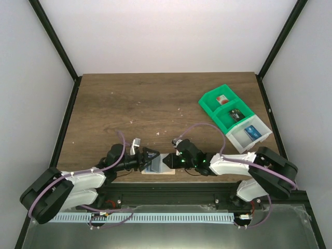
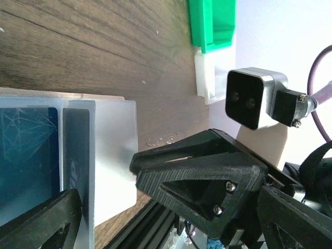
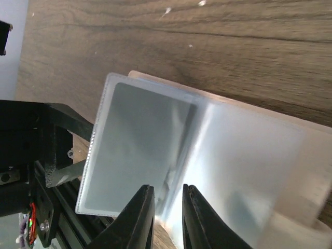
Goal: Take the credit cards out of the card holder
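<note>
The card holder [image 1: 158, 167] lies open on the worktop [image 1: 155, 104] at its near edge, between the two tools. A dark card [image 2: 26, 155] sits in a pocket, and a grey card [image 3: 140, 145] is inside a clear leaf that stands lifted. The left tool [image 1: 151, 160] is wide apart over the holder's left part, probably to steady it. The jaws of the right tool [image 3: 167, 207] are a little apart with the leaf's edge in the gap. I cannot tell if they pinch it. I think the leaf is raised to reach its card.
</note>
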### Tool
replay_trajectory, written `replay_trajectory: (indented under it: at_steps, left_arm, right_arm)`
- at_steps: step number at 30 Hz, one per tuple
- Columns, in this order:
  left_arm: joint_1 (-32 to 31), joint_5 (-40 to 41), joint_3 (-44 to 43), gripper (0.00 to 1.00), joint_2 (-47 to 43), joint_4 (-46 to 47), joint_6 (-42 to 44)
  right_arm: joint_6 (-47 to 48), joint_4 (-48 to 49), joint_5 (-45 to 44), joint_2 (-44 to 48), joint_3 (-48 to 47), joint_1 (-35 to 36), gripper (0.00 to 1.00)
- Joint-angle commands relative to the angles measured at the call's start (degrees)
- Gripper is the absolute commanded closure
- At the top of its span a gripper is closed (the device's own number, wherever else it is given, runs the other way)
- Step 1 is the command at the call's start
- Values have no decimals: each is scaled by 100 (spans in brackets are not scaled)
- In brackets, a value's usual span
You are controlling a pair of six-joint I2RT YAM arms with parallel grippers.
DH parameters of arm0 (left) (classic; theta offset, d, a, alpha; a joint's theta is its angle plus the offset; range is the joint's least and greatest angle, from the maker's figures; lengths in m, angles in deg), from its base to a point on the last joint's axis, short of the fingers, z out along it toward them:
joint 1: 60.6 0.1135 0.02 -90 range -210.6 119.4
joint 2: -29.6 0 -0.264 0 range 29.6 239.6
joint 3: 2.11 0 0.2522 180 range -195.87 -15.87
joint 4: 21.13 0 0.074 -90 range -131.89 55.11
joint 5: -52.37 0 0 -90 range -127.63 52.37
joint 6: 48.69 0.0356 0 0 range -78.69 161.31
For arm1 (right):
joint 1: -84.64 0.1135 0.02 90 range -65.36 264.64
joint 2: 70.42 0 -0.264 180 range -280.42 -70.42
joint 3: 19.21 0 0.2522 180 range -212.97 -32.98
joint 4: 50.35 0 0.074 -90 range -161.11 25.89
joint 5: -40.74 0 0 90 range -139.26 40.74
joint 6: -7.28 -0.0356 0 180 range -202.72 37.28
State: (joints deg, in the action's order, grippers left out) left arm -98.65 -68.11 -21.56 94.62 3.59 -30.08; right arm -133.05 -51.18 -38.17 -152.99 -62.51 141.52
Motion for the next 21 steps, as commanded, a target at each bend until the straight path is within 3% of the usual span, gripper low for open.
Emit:
replay_trajectory:
  at_steps: [1,13,21]
  left_arm:
    - [-87,-91,-191,6,200,427,-30]
    - [-461,-71,-448,6,835,864,-101]
    - [-507,-62,-605,8,1042,747,92]
  right_arm:
    - [-152,-251,-699,474,232,51,83]
    - [-287,-878,-1809,2349,744,51,77]
    - [-247,-1060,-1847,2728,793,50,76]
